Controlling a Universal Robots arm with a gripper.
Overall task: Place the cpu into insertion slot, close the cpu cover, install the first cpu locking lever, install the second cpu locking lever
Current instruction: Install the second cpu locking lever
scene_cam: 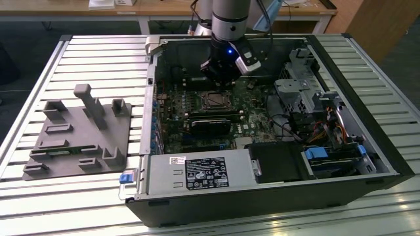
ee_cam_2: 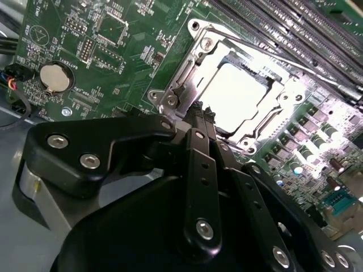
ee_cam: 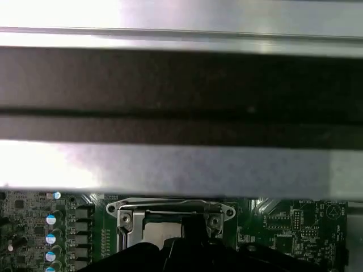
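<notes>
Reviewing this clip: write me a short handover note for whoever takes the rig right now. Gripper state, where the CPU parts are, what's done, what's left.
Gripper: fingers pressed together, nothing held, tips at the edge of the cpu cover, inside the open computer case.
cpu: seated in the socket on the motherboard; its silver top shows through the cover's window.
cpu cover: lying down flat over the chip, also seen in the first wrist view.
Done: chip placed, cover appears closed.
Left: whether either locking lever is latched cannot be told from these views, so check both.
Grey fixture tray sits on the table on the exterior view's left.
</notes>
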